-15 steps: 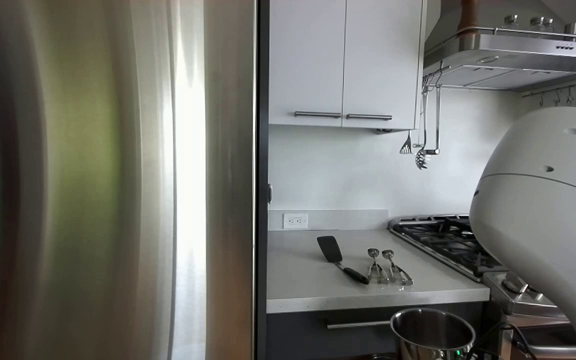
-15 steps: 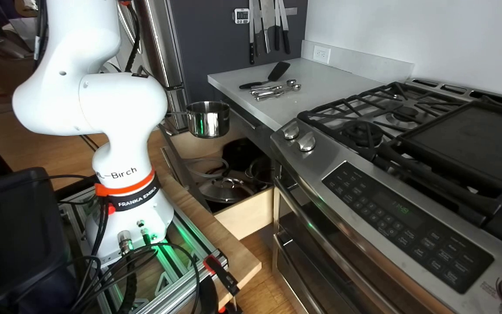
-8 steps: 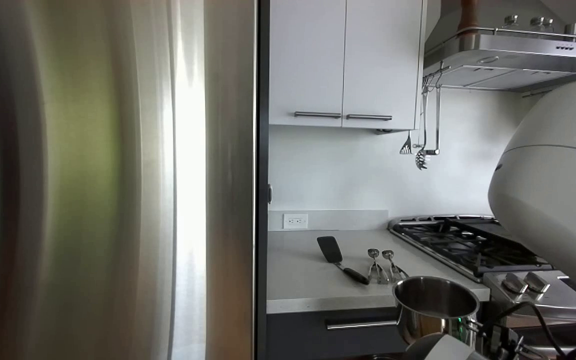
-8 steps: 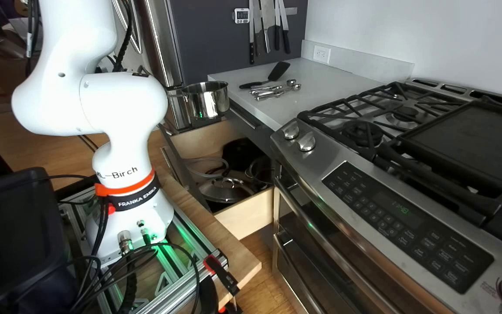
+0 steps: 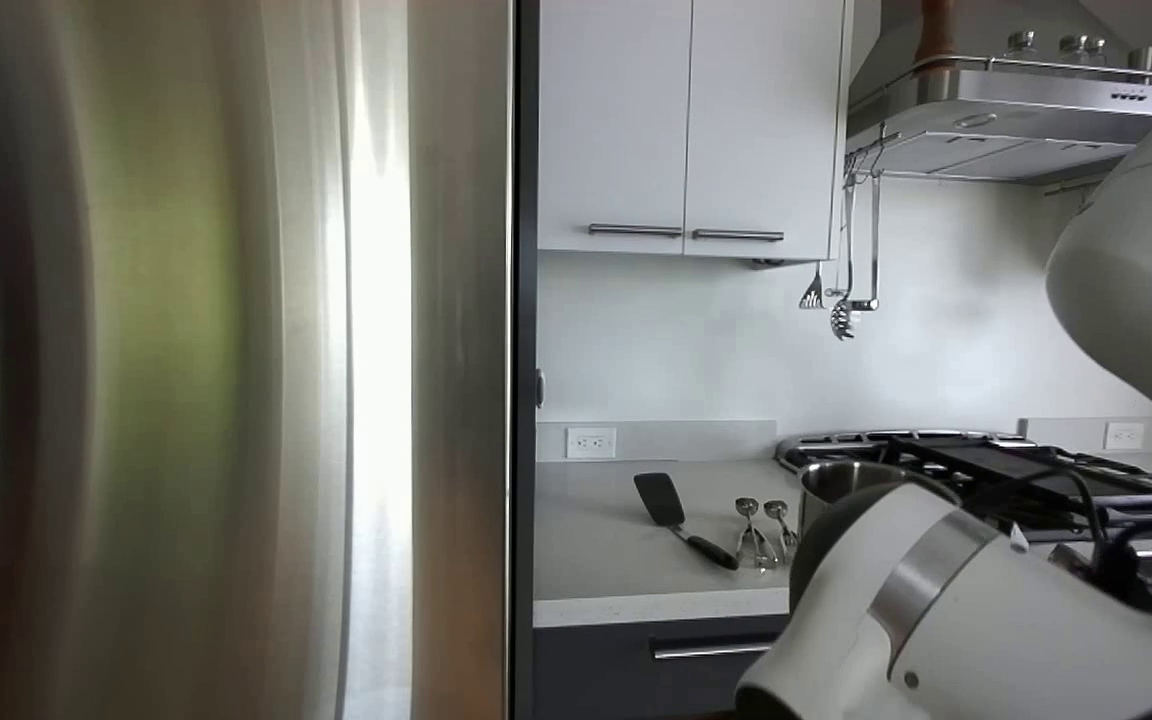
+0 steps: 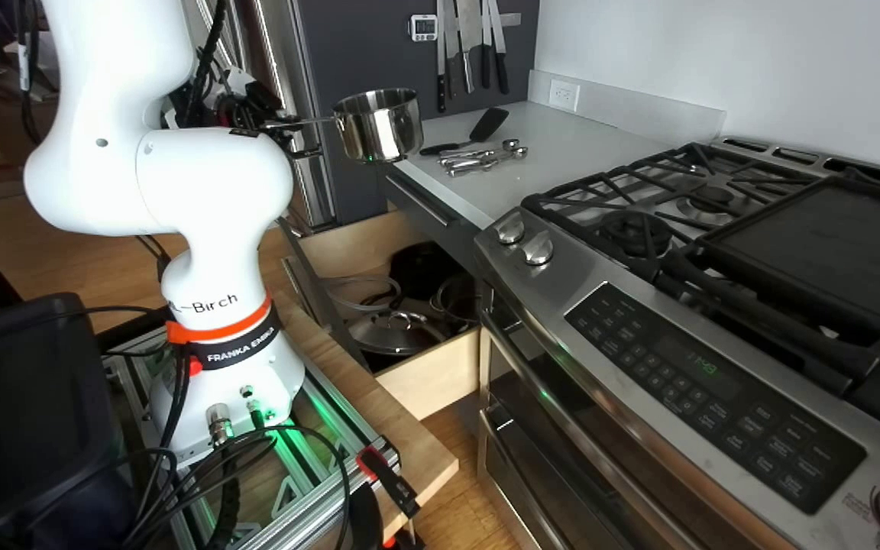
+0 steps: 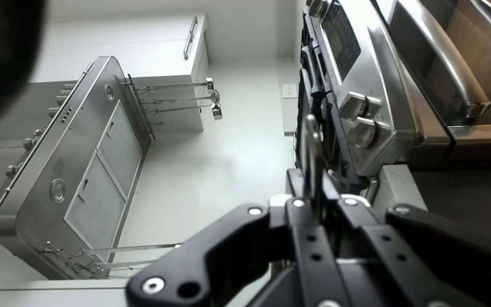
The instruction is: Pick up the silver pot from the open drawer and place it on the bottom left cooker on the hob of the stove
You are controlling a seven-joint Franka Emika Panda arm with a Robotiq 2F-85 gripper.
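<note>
The silver pot [image 6: 379,130] hangs in the air, slightly tilted, beside the counter corner and above the open drawer [image 6: 432,374]. My gripper [image 6: 283,134] is shut on the pot's handle, which stands between the fingertips [image 7: 316,183] in the wrist view. The pot's body is not clearly seen there. In an exterior view the pot [image 5: 841,480] is partly hidden behind my arm. The hob [image 6: 600,187] with black grates lies to the right of the pot, across the counter corner. Its front left burner [image 6: 635,233] is bare. The hob also shows in the wrist view [image 7: 309,81].
The white countertop [image 6: 562,153] holds a black spatula [image 6: 478,134] and metal scoops [image 6: 478,158]. A griddle [image 6: 829,244] covers the hob's middle. Stove knobs [image 6: 524,241] jut from the range's front. A range hood [image 7: 83,162] and hanging utensils are overhead. The drawer holds a lidded pan [image 6: 394,332].
The pot has risen from just above the drawer to above counter height, held by its handle. The arm's wrist has come up into an exterior view and now covers part of the pot.
</note>
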